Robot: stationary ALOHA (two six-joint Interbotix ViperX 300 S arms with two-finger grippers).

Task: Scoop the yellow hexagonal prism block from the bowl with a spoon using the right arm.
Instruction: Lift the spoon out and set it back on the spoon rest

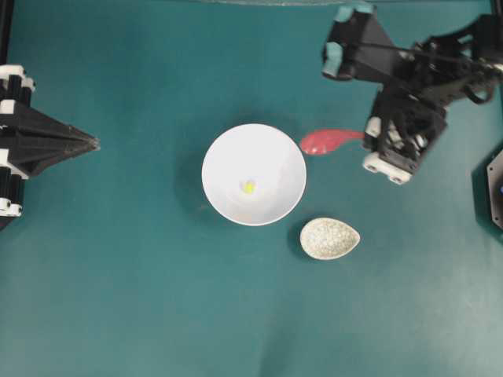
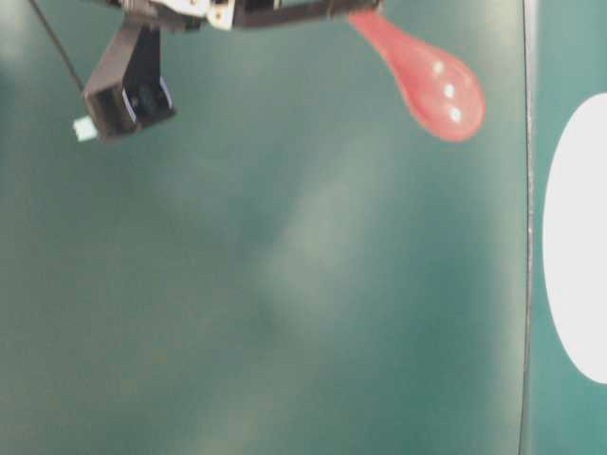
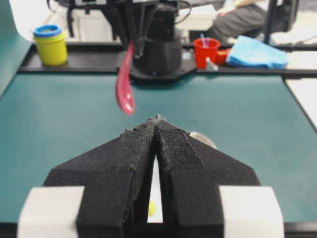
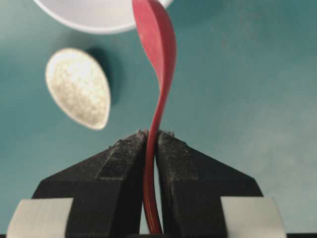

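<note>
Overhead: yellow block (image 1: 248, 187) sits low in white bowl (image 1: 254, 174); right gripper (image 1: 368, 140) clamps red spoon (image 1: 330, 140) by its handle, scoop just outside the bowl's rim. Left gripper (image 1: 93, 143) well apart, tips together.
Table-level: spoon (image 2: 424, 74) aloft, gripper cut off by top edge.
Left wrist: fingers (image 3: 139, 148) closed; block (image 3: 151, 208) glimpsed through the slit.
Right wrist: handle (image 4: 151, 198) pinched; spoon rest (image 4: 78, 87) beside, bowl (image 4: 89, 15) cropped

We are seeing the block (image 1: 248, 187) lying in the bowl (image 1: 254, 174) mid-table. The spoon (image 1: 328, 140) is hanging just right of the bowl's rim, clear of the table. The spoon rest (image 1: 329, 238) is sitting near the bowl's lower right.
</note>
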